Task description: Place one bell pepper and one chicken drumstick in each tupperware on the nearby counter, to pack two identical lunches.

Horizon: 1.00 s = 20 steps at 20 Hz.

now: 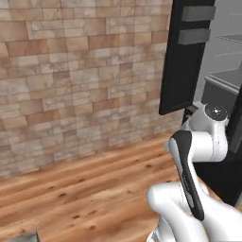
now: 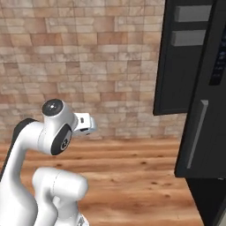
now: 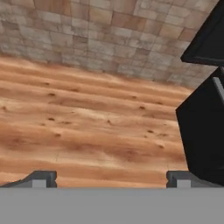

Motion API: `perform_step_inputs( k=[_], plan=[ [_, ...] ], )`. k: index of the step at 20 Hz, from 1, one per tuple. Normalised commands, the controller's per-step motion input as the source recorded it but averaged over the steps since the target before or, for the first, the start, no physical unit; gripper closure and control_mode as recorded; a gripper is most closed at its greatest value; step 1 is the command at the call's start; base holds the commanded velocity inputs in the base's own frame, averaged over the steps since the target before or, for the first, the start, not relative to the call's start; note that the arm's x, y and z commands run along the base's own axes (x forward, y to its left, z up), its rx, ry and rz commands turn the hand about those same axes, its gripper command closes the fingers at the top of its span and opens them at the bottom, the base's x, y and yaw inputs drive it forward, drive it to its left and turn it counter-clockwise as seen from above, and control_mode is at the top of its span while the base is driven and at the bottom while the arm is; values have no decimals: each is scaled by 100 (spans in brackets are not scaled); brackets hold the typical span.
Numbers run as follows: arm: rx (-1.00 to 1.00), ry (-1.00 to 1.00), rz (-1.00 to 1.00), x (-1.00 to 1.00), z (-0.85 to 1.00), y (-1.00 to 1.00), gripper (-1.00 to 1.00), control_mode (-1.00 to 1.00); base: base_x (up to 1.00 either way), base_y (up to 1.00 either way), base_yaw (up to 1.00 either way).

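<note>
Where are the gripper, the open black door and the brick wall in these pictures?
gripper (image 3: 111, 179): hand view, midway between its two wide-apart fingertips.
open black door (image 2: 176, 62): right base view, on its flat front.
brick wall (image 1: 80, 71): left base view, on its middle bricks.

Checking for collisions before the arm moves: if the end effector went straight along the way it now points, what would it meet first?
Most likely the wooden floor. In the hand view the open end effector looks down at bare planks, with the brick wall farther off and the black fridge off to one side. Depth is hard to judge.
</note>
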Motion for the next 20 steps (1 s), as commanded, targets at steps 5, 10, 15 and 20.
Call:
perform_step_inputs(
  k=[5, 10, 15, 20],
  plan=[
    [0, 0, 0, 0, 0, 0, -100, 100, 69, 0, -39],
    [0, 0, 0, 0, 0, 0, -100, 100, 85, 3, -40],
    [0, 0, 0, 0, 0, 0, -100, 100, 60, 0, -44],
    [0, 0, 0, 0, 0, 0, -100, 100, 57, 1, -48]
  ],
)
